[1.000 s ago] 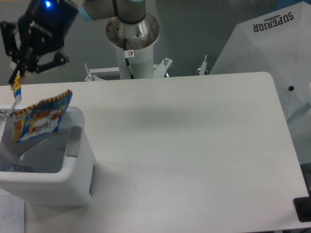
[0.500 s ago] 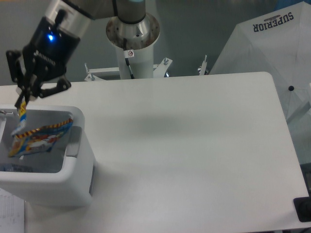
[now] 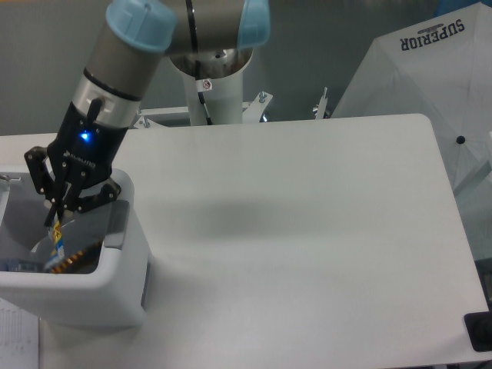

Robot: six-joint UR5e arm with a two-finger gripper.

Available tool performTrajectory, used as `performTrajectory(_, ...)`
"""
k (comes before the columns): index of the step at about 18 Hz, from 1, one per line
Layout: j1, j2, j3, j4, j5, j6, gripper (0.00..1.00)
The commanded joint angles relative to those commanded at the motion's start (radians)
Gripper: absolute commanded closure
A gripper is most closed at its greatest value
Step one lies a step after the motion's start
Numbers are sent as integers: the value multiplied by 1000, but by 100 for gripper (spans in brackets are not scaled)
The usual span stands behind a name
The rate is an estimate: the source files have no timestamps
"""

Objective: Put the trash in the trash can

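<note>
The trash can (image 3: 115,280) stands at the left edge of the table (image 3: 307,231). Over the last second the claw (image 3: 54,223) has descended from above the rim to a position inside the opening. The snack wrapper (image 3: 58,257), which hung in full view above the can a second ago, now sits low in the can, with only a yellow strip and a small blue-and-orange patch showing. The claw is clenched on the yellow strip at the top of the wrapper; the fingertips appear pinched together there.

Judgement: the wrapper is inside the can but not yet released, so opening the claw is probably the remaining action for this item.

Hidden or unclear:
- The can wall and the claw cover most of the wrapper.
- The left part of the can is cut off by the frame edge.
- A pale, clear shape at the can's lower left may be the bottle; it cannot be confirmed.
- No loose trash is visible on the table to the right.
</note>
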Motion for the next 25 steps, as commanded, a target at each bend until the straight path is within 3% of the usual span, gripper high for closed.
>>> performTrajectory(2, 0, 1, 0, -2, 0, 0, 65)
performTrajectory(3, 0, 5, 5, -2, 2, 3, 51)
performTrajectory(5, 2, 17, 15, -2, 20, 41, 0)
performTrajectory(12, 9, 47, 26, -3, 89, 46, 0)
performTrajectory(16, 118, 60, 38, -5, 91, 37, 0)
performTrajectory(19, 149, 67, 49, -5, 92, 38, 0)
performTrajectory(21, 161, 77, 77, -5, 113, 52, 0)
performTrajectory(23, 245, 78, 112, -3, 144, 57, 0)
performTrajectory(25, 308, 45, 196, -8, 150, 113, 0)
